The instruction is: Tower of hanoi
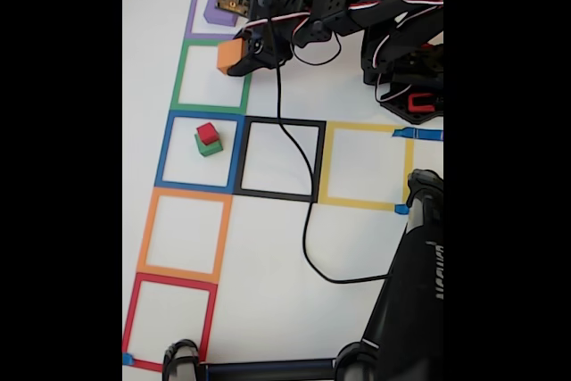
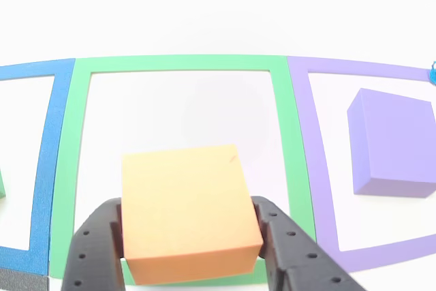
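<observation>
The orange block [image 1: 230,54] [image 2: 189,212] is clamped between my black gripper's [image 1: 237,56] [image 2: 191,236] fingers, over the green tape square [image 1: 212,78] [image 2: 75,168]; whether it touches the table I cannot tell. In the purple tape square next to it lies the purple block [image 1: 216,12] [image 2: 393,142], partly covered by the wrist camera board in the fixed view. A red block [image 1: 207,133] rests on a green block [image 1: 210,146] inside the blue tape square [image 1: 201,151].
Black [image 1: 279,159], yellow [image 1: 366,165], orange [image 1: 183,235] and red [image 1: 169,320] tape squares mark the white table. A black cable [image 1: 303,202] trails across it. The arm base [image 1: 406,69] is at upper right; a black stand [image 1: 410,301] fills the lower right.
</observation>
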Controlling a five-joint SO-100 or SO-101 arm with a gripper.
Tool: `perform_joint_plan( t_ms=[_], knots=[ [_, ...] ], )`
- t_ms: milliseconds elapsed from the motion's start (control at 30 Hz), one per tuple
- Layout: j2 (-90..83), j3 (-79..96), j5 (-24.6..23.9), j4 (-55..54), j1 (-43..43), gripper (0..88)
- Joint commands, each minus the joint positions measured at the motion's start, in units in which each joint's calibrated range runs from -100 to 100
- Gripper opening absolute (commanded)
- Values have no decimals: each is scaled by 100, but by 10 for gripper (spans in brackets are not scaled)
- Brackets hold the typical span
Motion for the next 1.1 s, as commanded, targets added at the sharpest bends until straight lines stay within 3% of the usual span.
perform_joint_plan(
  t_ms=[0,533,1067],
  knots=[
    [758,-47,36,-1261,-159,91],
    [3511,-811,36,-3763,-102,94],
    [4448,-702,36,-4775,-6,103]
  ],
)
